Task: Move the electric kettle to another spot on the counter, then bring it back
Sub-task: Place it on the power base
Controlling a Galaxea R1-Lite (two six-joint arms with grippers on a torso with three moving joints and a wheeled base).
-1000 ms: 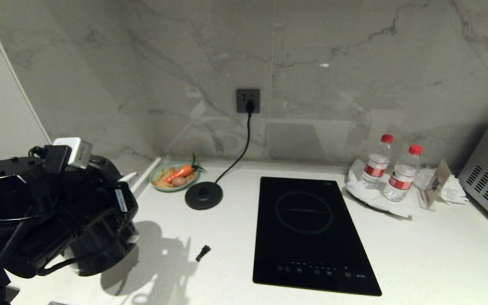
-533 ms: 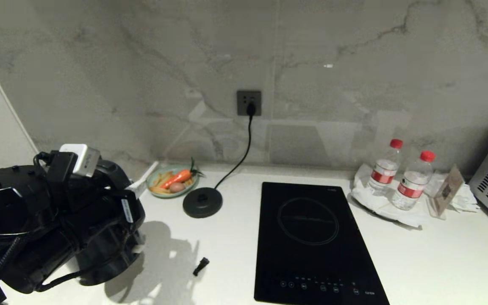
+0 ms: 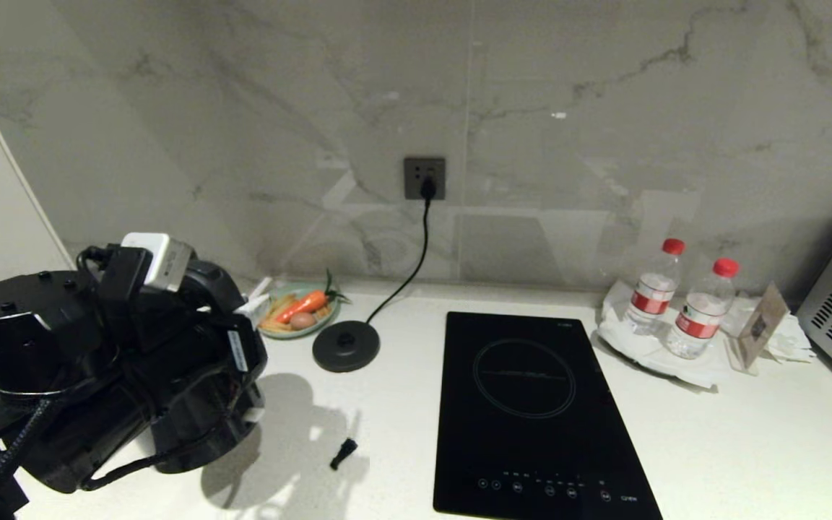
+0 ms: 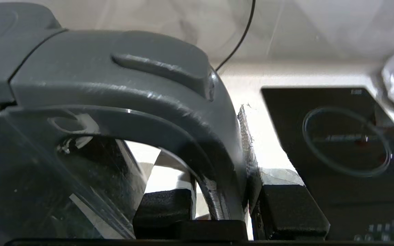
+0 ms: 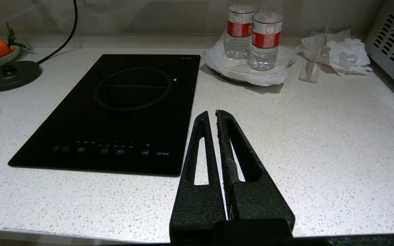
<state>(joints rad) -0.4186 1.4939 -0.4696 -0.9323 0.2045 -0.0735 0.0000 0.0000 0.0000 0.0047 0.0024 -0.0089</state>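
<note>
Head view: the left gripper [image 3: 243, 404] is at the near left of the counter [image 3: 748, 448], its arm largely covering the electric kettle [image 3: 199, 433], whose dark body shows below the wrist, over the near left part of the worktop; whether the kettle's bottom touches the counter cannot be told. Left wrist view: the fingers [image 4: 286, 205] are closed to a narrow gap on either side of the kettle's loop handle [image 4: 217, 153], one pad inside the loop and one outside, both pressed against it, so the kettle [image 4: 46, 177] is gripped by its handle. The round base disc [image 3: 346, 346] stands bare at the far side of the counter, well apart from the kettle, its cord [image 3: 416, 253] running up to the wall socket [image 3: 425, 178]. Just left of the disc is a green plate [image 3: 299, 328] holding a carrot [image 3: 300, 306]. The induction hob [image 3: 539, 412] lies right of centre, two water bottles [image 3: 676, 296] on white paper stand at the far right, and a small black piece [image 3: 344, 453] lies on the counter near the kettle's shadow. Right wrist view: the right gripper [image 5: 214, 118] hangs over the near part of the counter, right of the hob [image 5: 115, 109], its fingers pressed together and holding nothing
</note>
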